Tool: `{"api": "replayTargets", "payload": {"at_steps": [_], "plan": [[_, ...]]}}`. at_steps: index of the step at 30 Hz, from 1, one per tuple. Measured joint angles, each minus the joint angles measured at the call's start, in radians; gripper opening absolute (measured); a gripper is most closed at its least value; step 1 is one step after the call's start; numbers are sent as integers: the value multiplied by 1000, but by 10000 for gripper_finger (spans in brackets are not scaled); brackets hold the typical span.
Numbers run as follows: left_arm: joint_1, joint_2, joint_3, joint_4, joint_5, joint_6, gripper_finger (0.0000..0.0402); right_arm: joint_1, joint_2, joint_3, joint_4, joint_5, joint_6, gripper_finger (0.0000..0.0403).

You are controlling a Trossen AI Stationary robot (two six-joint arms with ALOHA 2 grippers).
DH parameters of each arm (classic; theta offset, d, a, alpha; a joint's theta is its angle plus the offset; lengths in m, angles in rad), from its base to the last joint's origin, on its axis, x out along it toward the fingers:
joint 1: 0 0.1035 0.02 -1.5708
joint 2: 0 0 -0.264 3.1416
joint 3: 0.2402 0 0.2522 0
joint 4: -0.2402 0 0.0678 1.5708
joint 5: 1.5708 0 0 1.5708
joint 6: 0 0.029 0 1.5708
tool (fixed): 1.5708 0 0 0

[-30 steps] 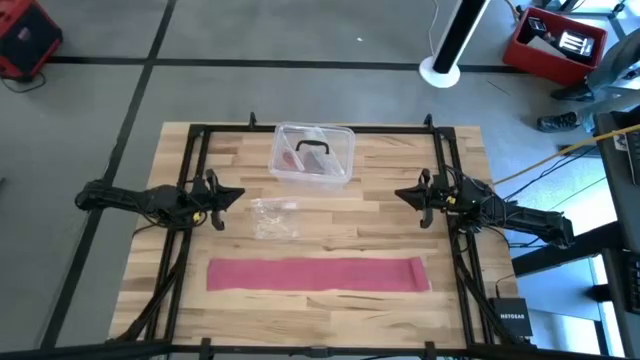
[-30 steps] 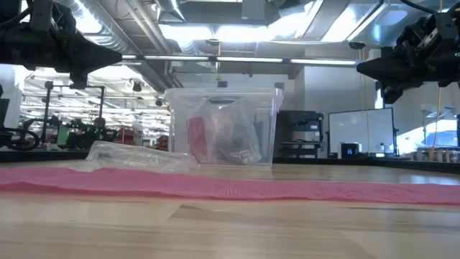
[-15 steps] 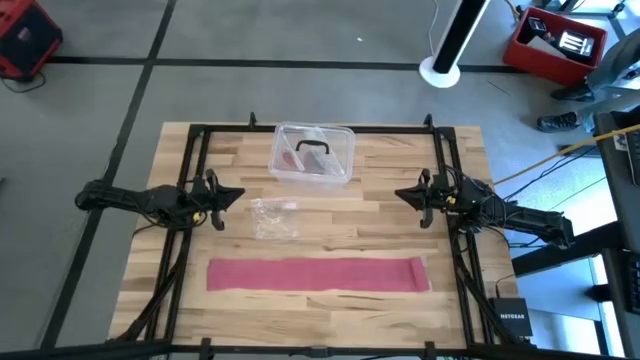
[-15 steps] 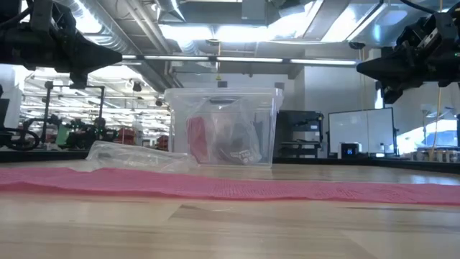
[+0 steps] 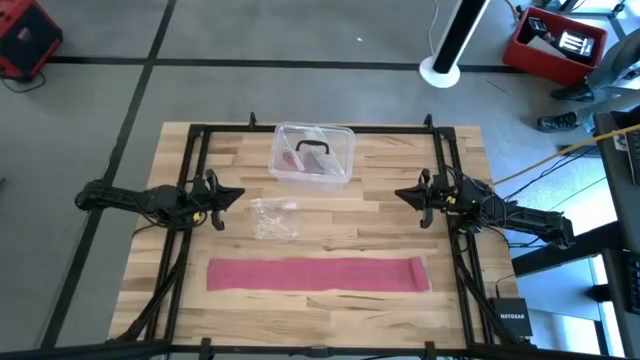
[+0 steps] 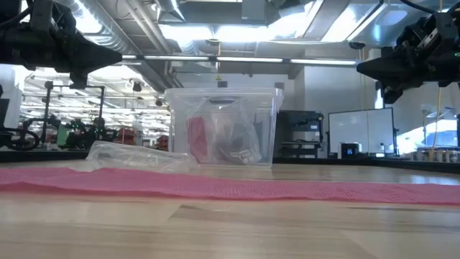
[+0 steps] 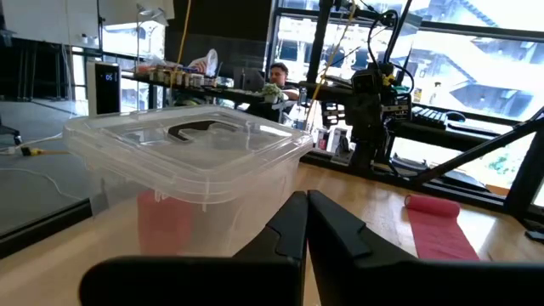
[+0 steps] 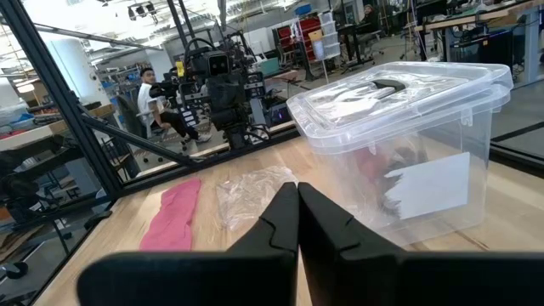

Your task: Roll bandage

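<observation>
The bandage point(image 5: 316, 274), a long pink-red fabric strip, lies flat and stretched out along the table's near part; it also shows as a band in the low view point(image 6: 230, 185). My left gripper point(image 5: 240, 195) hangs shut above the table's left side, pointing level toward the middle. My right gripper point(image 5: 399, 194) hangs shut above the right side, facing it. Both are well clear of the bandage and hold nothing. In the left wrist view the shut fingers point(image 7: 306, 223) point past the box; the right wrist view shows the same point(image 8: 297, 212).
A clear plastic box point(image 5: 313, 153) with a lid stands at the table's far middle, with dark and red items inside. A crumpled clear wrapper point(image 5: 274, 217) lies between the box and the bandage. A black frame point(image 5: 200, 135) runs around the table. A person point(image 8: 153, 89) sits in the room beyond.
</observation>
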Motion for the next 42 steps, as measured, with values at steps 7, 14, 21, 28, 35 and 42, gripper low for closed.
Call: {"api": "replayTargets", "payload": {"at_steps": [7,14,21,28,35,42], "plan": [[0,0,0,0,0,0,4,0,0,0,0,0,0,8],[0,0,0,0,0,0,4,0,0,0,0,0,0,8],[0,0,0,0,0,0,4,0,0,0,0,0,0,8],[0,0,0,53,0,-64,4,0,0,0,-1,14,-19,8],[0,1,0,196,2,-76,4,0,0,0,-1,80,2,8],[-2,158,103,217,65,-2,1,0,0,8,28,80,27,8]]}}
